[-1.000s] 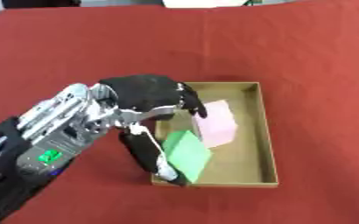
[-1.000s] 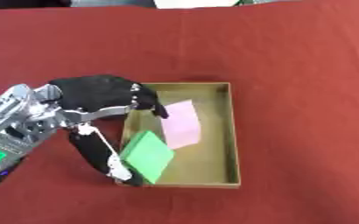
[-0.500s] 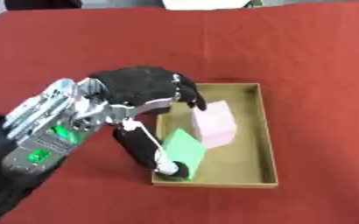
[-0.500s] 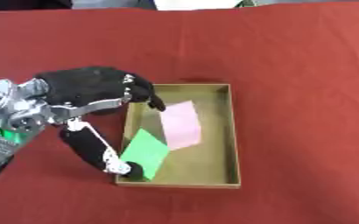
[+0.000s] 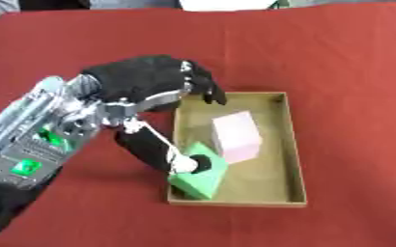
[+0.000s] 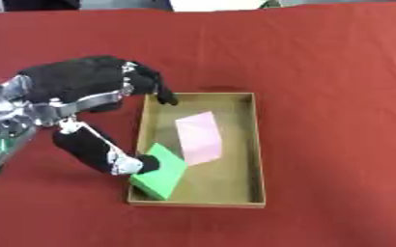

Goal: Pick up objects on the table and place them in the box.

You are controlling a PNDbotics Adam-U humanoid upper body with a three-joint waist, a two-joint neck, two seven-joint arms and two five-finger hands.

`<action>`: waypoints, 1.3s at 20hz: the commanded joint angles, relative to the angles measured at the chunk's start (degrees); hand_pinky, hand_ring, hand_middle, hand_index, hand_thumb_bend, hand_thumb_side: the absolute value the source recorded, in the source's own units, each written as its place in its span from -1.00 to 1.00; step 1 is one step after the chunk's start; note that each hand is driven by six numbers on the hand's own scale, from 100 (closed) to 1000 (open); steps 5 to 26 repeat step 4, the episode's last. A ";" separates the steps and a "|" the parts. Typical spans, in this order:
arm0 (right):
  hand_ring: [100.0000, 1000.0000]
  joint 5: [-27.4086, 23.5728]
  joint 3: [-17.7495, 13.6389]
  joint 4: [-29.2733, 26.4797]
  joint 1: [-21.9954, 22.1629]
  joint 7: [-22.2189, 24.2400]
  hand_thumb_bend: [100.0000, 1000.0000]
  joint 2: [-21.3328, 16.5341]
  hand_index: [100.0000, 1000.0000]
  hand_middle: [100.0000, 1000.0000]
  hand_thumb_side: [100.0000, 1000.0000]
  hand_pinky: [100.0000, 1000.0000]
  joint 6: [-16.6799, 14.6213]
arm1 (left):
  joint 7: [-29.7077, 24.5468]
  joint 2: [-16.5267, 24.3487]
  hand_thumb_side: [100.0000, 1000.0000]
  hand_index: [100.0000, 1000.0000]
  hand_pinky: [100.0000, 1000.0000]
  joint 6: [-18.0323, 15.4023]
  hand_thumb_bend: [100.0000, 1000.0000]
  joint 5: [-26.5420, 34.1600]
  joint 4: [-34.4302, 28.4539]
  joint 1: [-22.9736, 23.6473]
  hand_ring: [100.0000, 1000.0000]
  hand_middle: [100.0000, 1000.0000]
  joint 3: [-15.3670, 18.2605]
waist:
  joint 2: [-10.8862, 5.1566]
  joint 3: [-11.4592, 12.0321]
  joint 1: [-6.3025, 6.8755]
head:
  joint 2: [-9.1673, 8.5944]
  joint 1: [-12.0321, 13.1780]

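A shallow brown cardboard box [image 5: 295, 144] lies on the red table. Inside it a pink block [image 5: 237, 136] stands near the middle. A green block [image 6: 159, 172] sits tilted in the near-left corner, leaning on the box's left wall. My left hand [image 5: 142, 82], black-gloved, hovers over the box's left edge. Its fingers are spread above the far-left corner, away from the blocks. Its thumb tip [image 5: 184, 164] hovers above the green block. The hand is open. My right hand shows in neither view.
The red tablecloth [image 6: 336, 62] spreads wide around the box on the right and far sides. My left forearm [image 5: 41, 140], silver with a green light, crosses the lower left.
My left hand's fingers have lifted away from the blocks. The green block has settled lower into the box's near-left corner.
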 commanded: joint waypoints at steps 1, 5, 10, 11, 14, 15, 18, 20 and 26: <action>0.34 0.21 -0.72 -1.55 -0.52 -0.26 -1.00 -1.57 0.69 0.08 0.95 0.43 -0.16 | 3.83 2.87 -0.28 0.64 0.49 -2.00 -0.34 2.79 -1.00 0.21 0.58 0.28 3.75 | -1.42 0.24 -0.16 | -0.12 -0.37; 0.35 0.35 -0.56 -1.67 -0.59 -0.17 -1.00 -1.75 0.69 0.08 0.94 0.43 -0.69 | 7.36 4.18 -0.25 0.64 0.49 -4.20 -0.37 4.65 -1.00 2.32 0.58 0.28 7.05 | -1.38 0.47 -0.13 | -0.15 -0.56; 0.35 0.35 -0.56 -1.67 -0.59 -0.17 -1.00 -1.75 0.69 0.08 0.94 0.43 -0.69 | 7.36 4.18 -0.25 0.64 0.49 -4.20 -0.37 4.65 -1.00 2.32 0.58 0.28 7.05 | -1.38 0.47 -0.13 | -0.15 -0.56; 0.35 0.35 -0.56 -1.67 -0.59 -0.17 -1.00 -1.75 0.69 0.08 0.94 0.43 -0.69 | 7.36 4.18 -0.25 0.64 0.49 -4.20 -0.37 4.65 -1.00 2.32 0.58 0.28 7.05 | -1.38 0.47 -0.13 | -0.15 -0.56; 0.35 0.35 -0.56 -1.67 -0.59 -0.17 -1.00 -1.75 0.69 0.08 0.94 0.43 -0.69 | 7.36 4.18 -0.25 0.64 0.49 -4.20 -0.37 4.65 -1.00 2.32 0.58 0.28 7.05 | -1.38 0.47 -0.13 | -0.15 -0.56; 0.35 0.35 -0.56 -1.67 -0.59 -0.17 -1.00 -1.75 0.69 0.08 0.94 0.43 -0.69 | 7.36 4.18 -0.25 0.64 0.49 -4.20 -0.37 4.65 -1.00 2.32 0.58 0.28 7.05 | -1.38 0.47 -0.13 | -0.15 -0.56; 0.35 0.35 -0.56 -1.67 -0.59 -0.17 -1.00 -1.75 0.69 0.08 0.94 0.43 -0.69 | 7.36 4.18 -0.25 0.64 0.49 -4.20 -0.37 4.65 -1.00 2.32 0.58 0.28 7.05 | -1.38 0.47 -0.13 | -0.15 -0.56; 0.35 0.35 -0.56 -1.67 -0.59 -0.17 -1.00 -1.75 0.69 0.08 0.94 0.43 -0.69 | 7.36 4.18 -0.25 0.64 0.49 -4.20 -0.37 4.65 -1.00 2.32 0.58 0.28 7.05 | -1.38 0.47 -0.13 | -0.15 -0.56; 0.35 0.35 -0.56 -1.67 -0.59 -0.17 -1.00 -1.75 0.69 0.08 0.94 0.43 -0.69 | 7.36 4.18 -0.25 0.64 0.49 -4.20 -0.37 4.65 -1.00 2.32 0.58 0.28 7.05 | -1.38 0.47 -0.13 | -0.15 -0.56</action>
